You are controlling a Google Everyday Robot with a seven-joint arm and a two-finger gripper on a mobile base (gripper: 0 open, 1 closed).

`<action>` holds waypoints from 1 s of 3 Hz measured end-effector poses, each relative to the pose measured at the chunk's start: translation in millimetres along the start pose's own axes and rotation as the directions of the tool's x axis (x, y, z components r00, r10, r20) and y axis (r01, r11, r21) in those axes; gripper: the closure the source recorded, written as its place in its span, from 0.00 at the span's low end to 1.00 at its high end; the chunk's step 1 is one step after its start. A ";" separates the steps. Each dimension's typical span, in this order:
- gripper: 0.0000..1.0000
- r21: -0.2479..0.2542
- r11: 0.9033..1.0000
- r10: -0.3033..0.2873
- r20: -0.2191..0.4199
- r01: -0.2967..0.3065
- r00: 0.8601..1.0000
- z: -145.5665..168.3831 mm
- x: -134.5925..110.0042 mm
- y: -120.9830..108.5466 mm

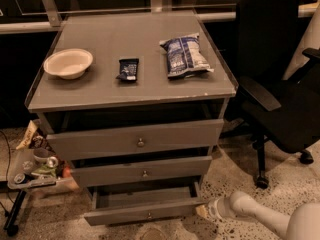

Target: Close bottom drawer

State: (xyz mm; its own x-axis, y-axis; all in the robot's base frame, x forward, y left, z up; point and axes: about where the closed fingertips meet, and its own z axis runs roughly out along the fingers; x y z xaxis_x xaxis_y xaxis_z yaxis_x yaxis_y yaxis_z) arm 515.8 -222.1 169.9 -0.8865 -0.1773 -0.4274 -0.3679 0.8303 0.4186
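Bottom drawer (125, 217) open; claw (205, 211) at front's R end, grip can't tell. Push straight, avoid skew.

Dim, warm light falls from above on the grey tabletop (100, 91), well up and left of the pale end effector (206, 211) low beside the right end of the open bottom drawer (125, 216), whose tray and the gaps above it lie in shadow, while the background is nearly black.
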 end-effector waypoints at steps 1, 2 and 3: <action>1.00 0.004 1.000 0.002 0.025 -0.002 1.000 -0.4 -11.9 -1.1; 1.00 0.018 1.000 0.002 0.073 -0.004 0.997 4.1 -42.8 -5.4; 1.00 0.008 1.000 0.016 0.080 -0.017 0.997 9.2 -45.2 -4.8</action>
State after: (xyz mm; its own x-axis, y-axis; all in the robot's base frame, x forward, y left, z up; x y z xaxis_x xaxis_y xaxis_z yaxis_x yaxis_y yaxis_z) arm 560.2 -213.2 179.9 -0.8669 -0.1210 -0.4835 -0.3506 0.8376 0.4190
